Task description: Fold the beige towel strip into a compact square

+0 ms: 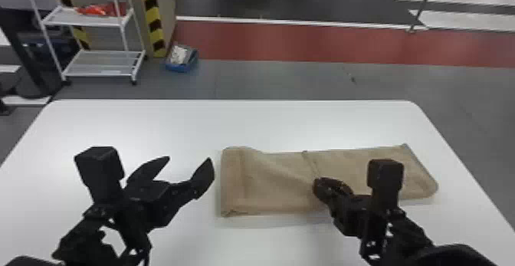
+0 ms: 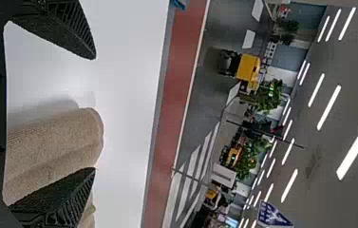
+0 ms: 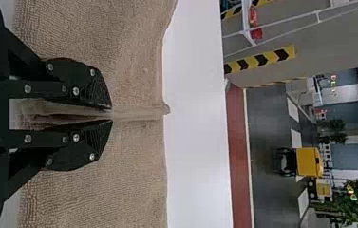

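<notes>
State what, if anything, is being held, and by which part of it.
The beige towel, by a pinched ridge of cloth near its middle, in the right pincer.

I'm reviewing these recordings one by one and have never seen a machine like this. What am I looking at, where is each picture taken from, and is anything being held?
This is a robot with two black arms, each ending in a pincer with two flat fingers. The head view looks forward and down from its head; the other two come from cameras on its wrists and are turned on their side.

On the white table lies a beige towel, a long strip running left to right. The right pincer is closed on a raised ridge of cloth near the strip's middle. The left pincer is open, beside the towel's left end, and holds nothing. Behind the table stands a white cart.
</notes>
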